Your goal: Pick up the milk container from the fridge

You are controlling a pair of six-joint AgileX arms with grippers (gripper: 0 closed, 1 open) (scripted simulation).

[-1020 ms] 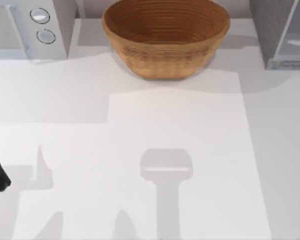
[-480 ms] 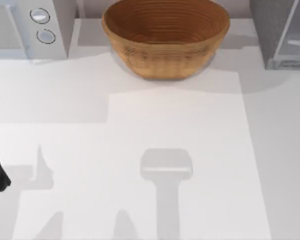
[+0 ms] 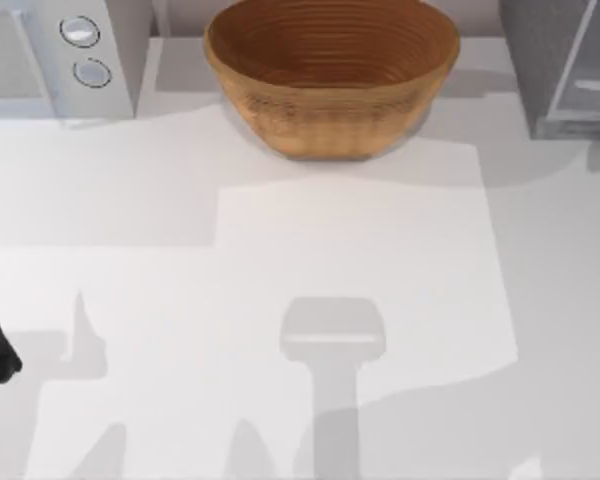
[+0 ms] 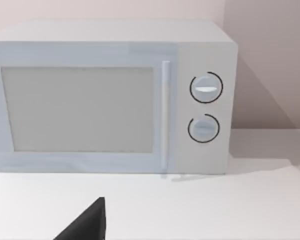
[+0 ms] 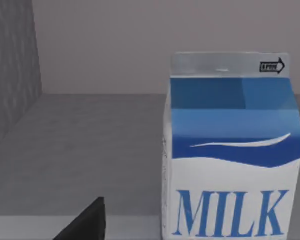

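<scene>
One milk container stands upright, apparently inside the fridge.

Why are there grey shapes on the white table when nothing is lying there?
In the top view, those grey patches on the table are shadows: one paddle-shaped, pointed ones near the bottom edge, and a soft one beside the basket. In the right wrist view, the milk carton is evenly lit, without glare.

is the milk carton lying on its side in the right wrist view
No, the milk container stands upright on the grey floor of the fridge, with its MILK lettering level and its folded top pointing up.
</scene>
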